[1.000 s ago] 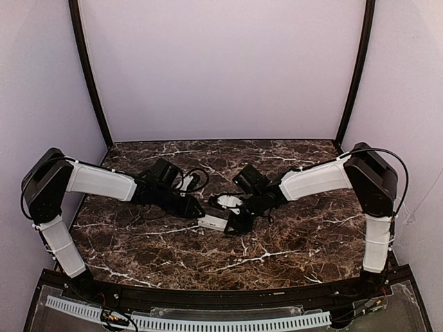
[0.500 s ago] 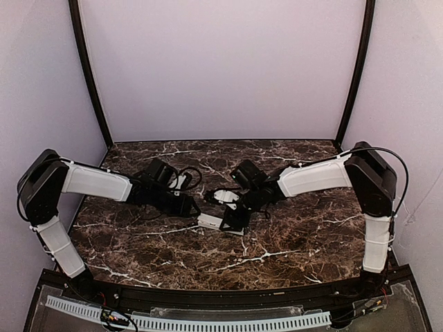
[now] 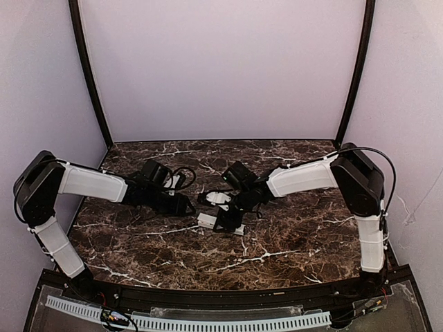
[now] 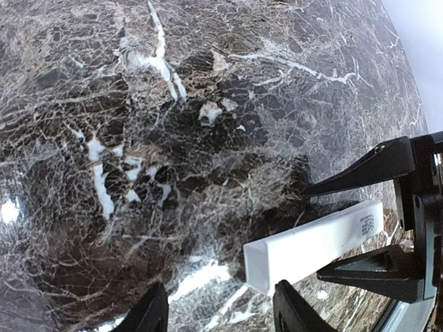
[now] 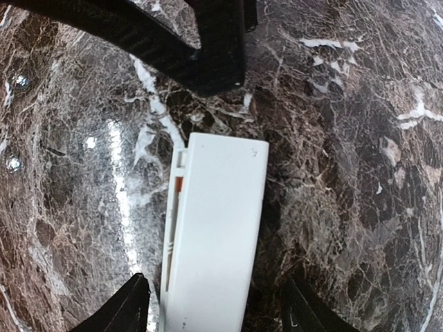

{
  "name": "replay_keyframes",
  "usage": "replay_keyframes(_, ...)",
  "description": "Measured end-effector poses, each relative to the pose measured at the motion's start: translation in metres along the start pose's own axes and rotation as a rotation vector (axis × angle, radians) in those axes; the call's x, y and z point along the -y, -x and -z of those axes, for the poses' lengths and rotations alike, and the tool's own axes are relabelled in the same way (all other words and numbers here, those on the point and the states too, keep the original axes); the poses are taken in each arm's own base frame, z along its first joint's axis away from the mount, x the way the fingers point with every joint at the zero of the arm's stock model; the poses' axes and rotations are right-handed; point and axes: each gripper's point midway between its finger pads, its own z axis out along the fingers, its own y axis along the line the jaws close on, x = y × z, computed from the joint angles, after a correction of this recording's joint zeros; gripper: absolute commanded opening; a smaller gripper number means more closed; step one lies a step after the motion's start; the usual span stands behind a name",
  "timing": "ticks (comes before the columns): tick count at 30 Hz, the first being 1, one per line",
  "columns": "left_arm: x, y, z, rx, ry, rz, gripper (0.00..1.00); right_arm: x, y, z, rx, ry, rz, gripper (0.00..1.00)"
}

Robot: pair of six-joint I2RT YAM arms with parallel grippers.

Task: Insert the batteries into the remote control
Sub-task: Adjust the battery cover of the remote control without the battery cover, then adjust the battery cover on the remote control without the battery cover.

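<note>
Top view first: the remote (image 3: 208,221) is lying on the marble table (image 3: 291,242), pretty much dead centre. The right gripper (image 3: 220,223) is down over its middle, and the 3 o'clock end shows white past the black fingers. The left gripper (image 3: 187,206) sits just off at about 10 o'clock from the remote, not touching it. From up here both sets of jaws are just dark blobs, so you can't read how wide they are.

Left wrist cam: the left gripper's two fingertips poke in at 6 o'clock, set well apart with only bare marble between them, so it's holding nothing. The remote (image 4: 311,245) comes in from 4 o'clock, with its blunt white end just ahead of the fingertip (image 4: 291,311) on that side. The right gripper's fingers bracket it, one on each side. Its far end is in view between them.

Right wrist cam: the remote (image 5: 214,235) runs from centre down to 6 o'clock, where the frame crops it. The right gripper's fingertips stand either side of it with marble showing in both gaps, so they're spread wide and not clamped. There's an orange sliver (image 5: 178,187) in the slot along its 9 o'clock edge. That might be a battery, but too little shows to be sure. The left gripper's fingers (image 5: 208,55) fill the 12 o'clock area.
</note>
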Motion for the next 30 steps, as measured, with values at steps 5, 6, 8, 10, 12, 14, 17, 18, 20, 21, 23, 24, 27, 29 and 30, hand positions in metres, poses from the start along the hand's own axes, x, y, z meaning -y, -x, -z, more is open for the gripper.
replay_keyframes(5,-0.004,-0.002,0.000,-0.002,0.005,0.008,0.52,-0.004,0.009,-0.005,0.007,0.006,0.023,0.60)
replay_keyframes(6,-0.005,-0.002,0.000,-0.001,0.006,0.009,0.52,-0.005,0.011,-0.005,0.009,0.007,0.028,0.59)
replay_keyframes(8,-0.006,-0.003,0.000,-0.001,0.007,0.012,0.52,-0.007,0.014,-0.006,0.012,0.008,0.039,0.57)
replay_keyframes(10,-0.007,-0.003,0.000,-0.002,0.009,0.016,0.52,-0.009,0.015,-0.006,0.013,0.008,0.049,0.55)
replay_keyframes(12,-0.009,-0.005,0.000,-0.005,0.011,0.018,0.52,-0.009,0.015,-0.007,0.011,0.007,0.055,0.54)
replay_keyframes(14,-0.009,-0.006,0.000,-0.007,0.012,0.019,0.52,-0.009,0.015,-0.007,0.008,0.005,0.057,0.52)
replay_keyframes(17,-0.009,-0.006,0.000,-0.006,0.012,0.020,0.52,-0.009,0.014,-0.007,0.002,-0.004,0.061,0.49)
replay_keyframes(18,-0.010,-0.005,0.000,-0.006,0.013,0.021,0.52,-0.009,0.014,-0.007,0.000,-0.006,0.062,0.48)
replay_keyframes(20,-0.011,-0.005,0.000,-0.006,0.014,0.023,0.52,-0.009,0.014,-0.008,-0.003,-0.009,0.066,0.45)
replay_keyframes(21,-0.011,-0.006,0.000,-0.006,0.014,0.024,0.52,-0.009,0.013,-0.008,-0.005,-0.011,0.067,0.43)
replay_keyframes(23,-0.011,-0.006,0.000,-0.007,0.015,0.024,0.52,-0.010,0.013,-0.008,-0.007,-0.014,0.073,0.42)
replay_keyframes(24,-0.011,-0.006,0.000,-0.007,0.015,0.024,0.52,-0.010,0.013,-0.008,-0.008,-0.016,0.076,0.42)
replay_keyframes(27,-0.011,-0.006,0.000,-0.007,0.014,0.025,0.52,-0.010,0.013,-0.008,-0.012,-0.022,0.083,0.43)
replay_keyframes(29,-0.011,-0.006,0.000,-0.007,0.014,0.028,0.52,-0.010,0.013,-0.009,-0.012,-0.023,0.084,0.49)
replay_keyframes(30,-0.011,-0.006,0.000,-0.007,0.014,0.028,0.52,-0.009,0.013,-0.009,-0.013,-0.025,0.087,0.51)
